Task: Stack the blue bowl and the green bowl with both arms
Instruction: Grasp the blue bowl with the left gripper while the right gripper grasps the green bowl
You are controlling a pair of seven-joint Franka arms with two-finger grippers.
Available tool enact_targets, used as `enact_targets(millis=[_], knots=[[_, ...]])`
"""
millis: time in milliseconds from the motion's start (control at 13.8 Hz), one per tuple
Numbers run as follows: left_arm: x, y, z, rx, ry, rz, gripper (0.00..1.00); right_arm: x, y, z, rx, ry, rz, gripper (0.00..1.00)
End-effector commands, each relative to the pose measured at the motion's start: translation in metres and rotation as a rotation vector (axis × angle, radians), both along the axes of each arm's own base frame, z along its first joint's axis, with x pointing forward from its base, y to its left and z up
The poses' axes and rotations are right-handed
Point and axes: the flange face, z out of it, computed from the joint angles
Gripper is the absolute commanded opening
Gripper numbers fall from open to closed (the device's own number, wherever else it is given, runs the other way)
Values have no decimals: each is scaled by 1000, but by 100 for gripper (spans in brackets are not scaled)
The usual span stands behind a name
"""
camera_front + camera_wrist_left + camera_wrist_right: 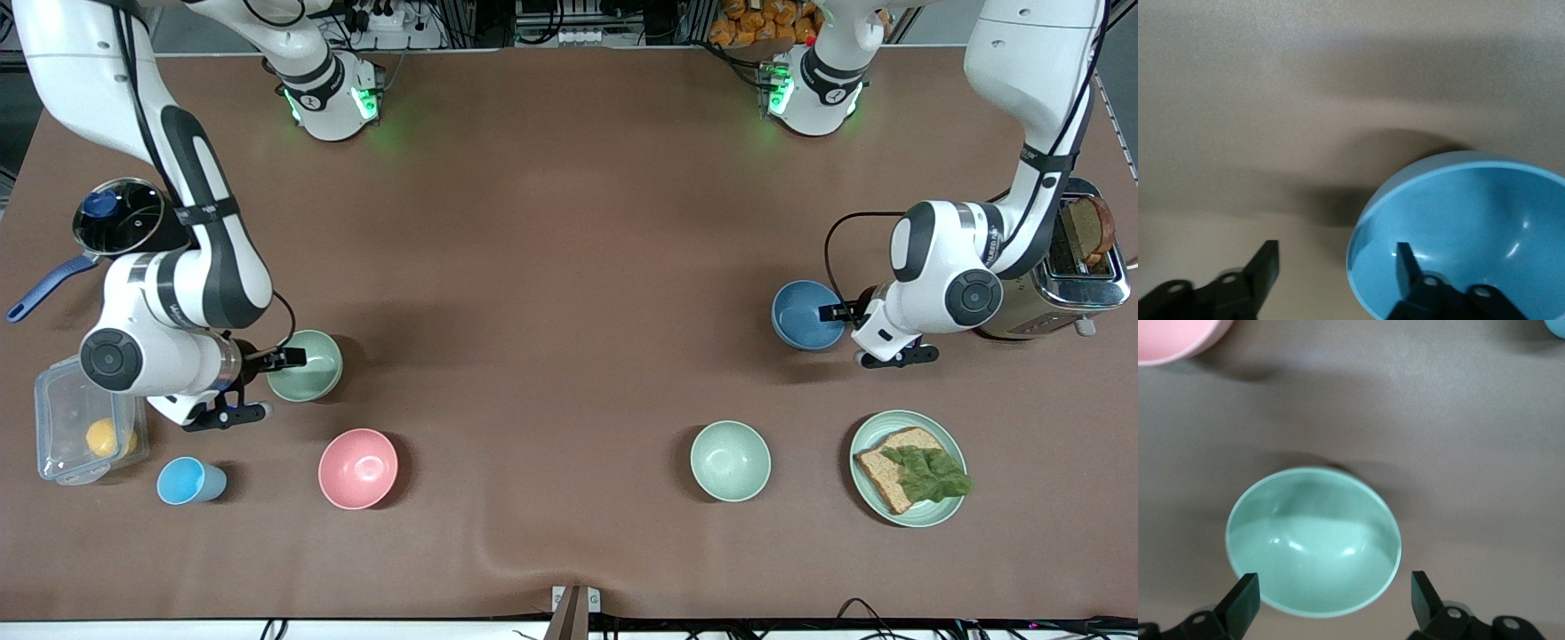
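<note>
**Three camera positions**

The front view looks steeply down from high across the tabletop (569,267), facing both robot bases. Each wrist view looks down closely past its own claw: left shares the blue bowl (1471,227), right the green bowl (1313,540).

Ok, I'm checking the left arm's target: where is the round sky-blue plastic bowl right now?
In the front view, the round sky-blue plastic bowl sits toward the left arm's end of the table, beside the toaster; the left end effector straddles its rim.

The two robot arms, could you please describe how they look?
Both arms are glossy white with black joint bands and round dark-grey caps. Black cables loop beside the wrists. The bases glow green. The left gripper and right gripper are black, with flat, wedge-shaped jaws.
</note>
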Motion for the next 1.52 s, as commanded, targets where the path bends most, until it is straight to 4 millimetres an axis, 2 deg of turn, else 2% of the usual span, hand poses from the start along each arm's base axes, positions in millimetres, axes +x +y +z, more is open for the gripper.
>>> enact_targets(millis=[0,145,289,434,578,651,723,795,867,940,1084,1229,1301,1446], knots=[[0,-2,-1,-8,-5,-28,52,-4,-3,-21,21,-9,4,100],[1,-3,-1,-8,-6,-29,35,-5,-10,-39,24,-9,21,100],[1,-4,0,-8,-8,-31,17,-5,-38,-54,41,-13,51,100],[3,-7,1,-8,-10,-14,0,-7,-40,-61,47,-4,64,100],[3,-9,2,-8,-10,-16,0,-9,-40,-68,48,6,57,100],[3,-8,2,-8,-12,-16,0,-9,-44,-67,60,2,36,86],[4,-6,3,-12,-13,-6,0,-10,-43,-68,99,3,-2,50],[7,-4,6,-15,-21,-9,0,-10,-41,-68,123,3,-28,23],[13,0,15,-18,-31,-13,0,-12,-38,-67,133,5,-37,9],[12,-2,20,-18,-19,-21,0,-12,-37,-66,137,5,-41,3],[15,-8,46,-17,-48,-33,0,-12,-35,-66,139,8,-39,1],[26,-23,87,-28,-56,-56,0,-13,-32,-61,144,13,-44,0],[29,-39,107,-42,-29,-71,0,-14,-26,-53,175,32,-65,0],[30,-52,144,-50,-8,-84,0,-19,-10,-26,224,71,-75,0]])
